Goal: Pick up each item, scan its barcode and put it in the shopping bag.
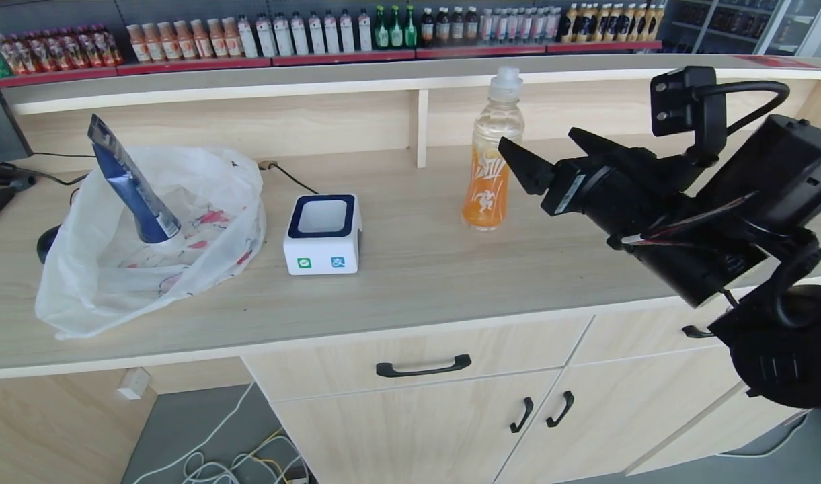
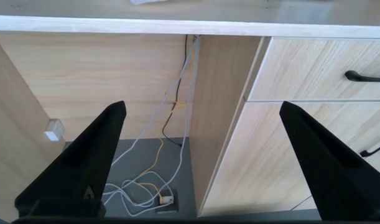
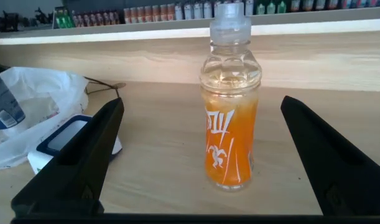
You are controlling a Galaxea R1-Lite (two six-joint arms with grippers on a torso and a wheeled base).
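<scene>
Wood counter (image 1: 417,282) with a raised back ledge, rows of drinks on a red-edged shelf (image 1: 343,58) behind it. Toward the counter's left end, white plastic bag (image 1: 94,289), slumped, mouth gaping upward. Inside it, blue pouch (image 1: 131,181), tilted, crimped top sticking out above the rim, foot down among the folds. Just right of the bag, scanner (image 1: 323,234): white box, dark blue frame round the window on top, window facing up. Behind it, thin cord (image 1: 292,176) running along the counter toward the ledge. Farther right, well apart from the scanner, bottle (image 1: 494,154): upright on the counter, clear, white cap, orange drink in the lower part, top part clear. Gripped by nothing.

Right gripper (image 1: 535,134) held above the counter just right of the bottle, pointing at it, fingers (image 1: 524,165) spread wide, nothing pinched. From the head, nearer fingertip close by the bottle's side; touching or not, cannot tell from there. From the right wrist, bottle centred in the gap, beyond the two tips, clear of both, with scanner and bag farther off.

Left gripper (image 2: 202,106) low, about counter height, facing the cabinet front. Fingers spread wide too, nothing between them. Ahead of it, a bay under the counter with loose cables (image 2: 158,180) on the floor, and beside that a drawer (image 2: 314,68) with a black handle (image 2: 367,76)
</scene>
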